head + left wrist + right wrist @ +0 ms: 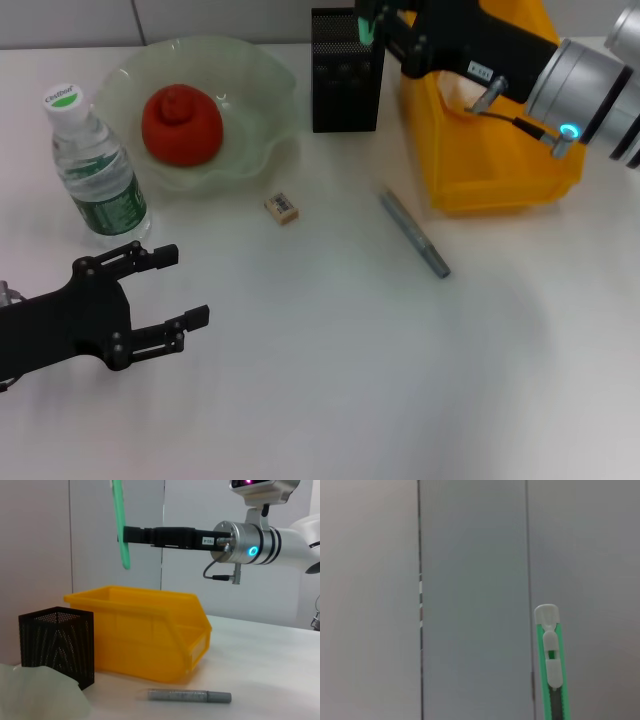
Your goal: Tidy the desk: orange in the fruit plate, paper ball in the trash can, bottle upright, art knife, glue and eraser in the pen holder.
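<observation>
Right gripper [372, 22], top centre of head view, jaws clamped on green art knife [120, 522] above pen holder [346, 75]; next: lower straight in, release; left gripper [170, 290] idle lower left, jaws wide.

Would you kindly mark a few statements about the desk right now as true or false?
1. The right gripper holds the green knife above the black pen holder. True.
2. The bottle lies on its side. False: it stands upright.
3. The eraser is inside the pen holder. False: it lies on the table beside the plate.
4. The orange sits in the plate. True.
5. The left gripper grips the grey glue stick. False: its fingers are open and empty.
</observation>
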You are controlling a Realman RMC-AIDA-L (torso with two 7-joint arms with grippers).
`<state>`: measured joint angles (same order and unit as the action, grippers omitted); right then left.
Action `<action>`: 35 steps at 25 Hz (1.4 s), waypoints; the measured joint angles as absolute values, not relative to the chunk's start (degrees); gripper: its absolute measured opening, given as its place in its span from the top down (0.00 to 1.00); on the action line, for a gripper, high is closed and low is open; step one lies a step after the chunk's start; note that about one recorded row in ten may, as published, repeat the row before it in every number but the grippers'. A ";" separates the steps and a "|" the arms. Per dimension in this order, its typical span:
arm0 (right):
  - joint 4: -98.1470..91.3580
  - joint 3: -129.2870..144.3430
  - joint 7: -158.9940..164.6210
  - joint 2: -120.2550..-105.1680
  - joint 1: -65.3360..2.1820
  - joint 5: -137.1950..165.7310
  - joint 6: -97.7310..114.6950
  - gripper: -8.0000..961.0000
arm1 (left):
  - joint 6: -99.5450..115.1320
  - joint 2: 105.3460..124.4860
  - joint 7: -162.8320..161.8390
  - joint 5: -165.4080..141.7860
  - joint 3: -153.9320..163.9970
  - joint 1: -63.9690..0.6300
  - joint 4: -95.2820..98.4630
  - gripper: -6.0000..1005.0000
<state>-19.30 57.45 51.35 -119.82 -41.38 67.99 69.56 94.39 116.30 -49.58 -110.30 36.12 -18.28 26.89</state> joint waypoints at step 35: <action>-17.05 57.45 48.68 -119.79 -43.97 64.77 69.53 0.82 | 95.35 117.10 -49.05 -110.30 36.12 -17.85 26.80 0.20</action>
